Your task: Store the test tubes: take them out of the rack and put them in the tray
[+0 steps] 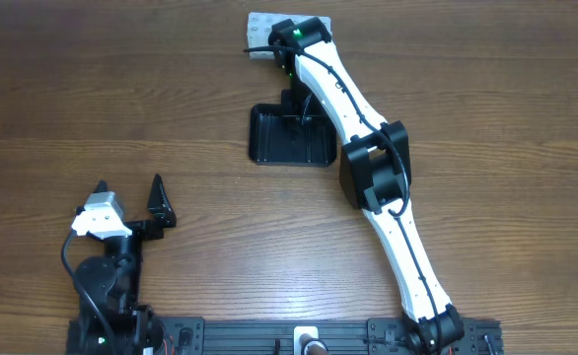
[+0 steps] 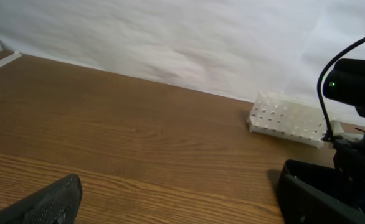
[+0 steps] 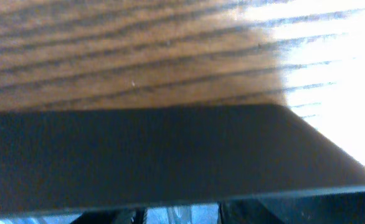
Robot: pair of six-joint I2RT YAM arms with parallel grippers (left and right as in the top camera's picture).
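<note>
Found the tray (image 1: 265, 148) on the tabletop (image 1: 121, 79), well apart from the left fingers (image 1: 159, 202), ahead and to their right. Found the rack (image 1: 261, 22) beyond the tray, farther still from those fingers.

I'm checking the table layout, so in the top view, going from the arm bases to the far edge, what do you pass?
Left gripper, open → black tray → white rack. The right arm stretches over most of that span, so it has no clear place.
</note>
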